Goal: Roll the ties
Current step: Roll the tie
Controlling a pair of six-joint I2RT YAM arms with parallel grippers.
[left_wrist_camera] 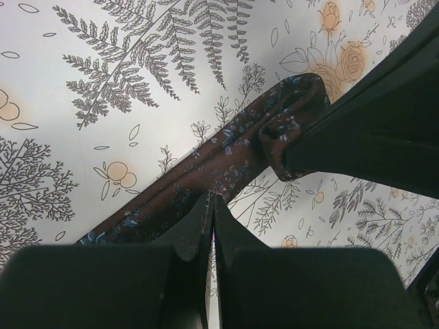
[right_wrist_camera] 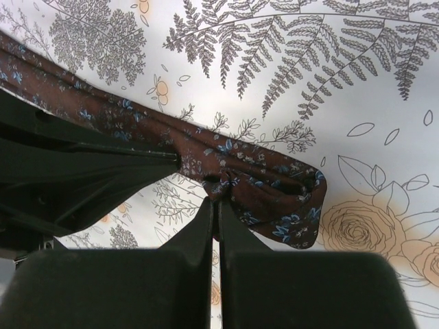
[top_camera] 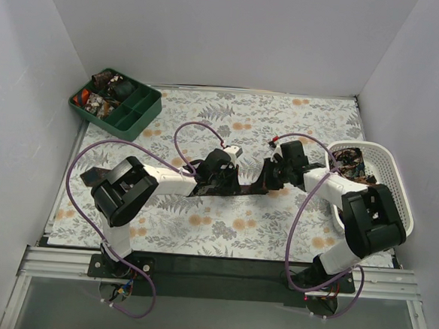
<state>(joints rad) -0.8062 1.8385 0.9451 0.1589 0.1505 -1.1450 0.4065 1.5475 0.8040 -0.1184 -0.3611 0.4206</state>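
Mid-frame in the overhead view we find one brown tie (top_camera: 240,190) stretched on the fern-and-rose printed worktop (top_camera: 297,125), its long axis running almost left to right and climbing slightly toward the right. Both arms reach in over it and nearly meet there.

In the right wrist view the right fingers (right_wrist_camera: 206,223) are pressed together at bottom centre. Their tips sit where the fabric gathers into creases, so we judge them clamped on the tie beside its doubled-over end, which lies just to the right in that frame. In the left wrist view the left fingers (left_wrist_camera: 200,223) are also together, their tips at the lower edge of the strip. We cannot tell whether any cloth is caught between them. From there the tie runs up and to the right to the fold.

The right arm is therefore nearer the folded end, and the free length trails off to the left, which we take to be the way a roll must travel.

A green tray (top_camera: 143,118) holding small coils (top_camera: 104,89) sits upper left, a white basket (top_camera: 395,184) with more ties (top_camera: 349,164) stands at the right edge, and plain white walls (top_camera: 214,28) close in on three sides
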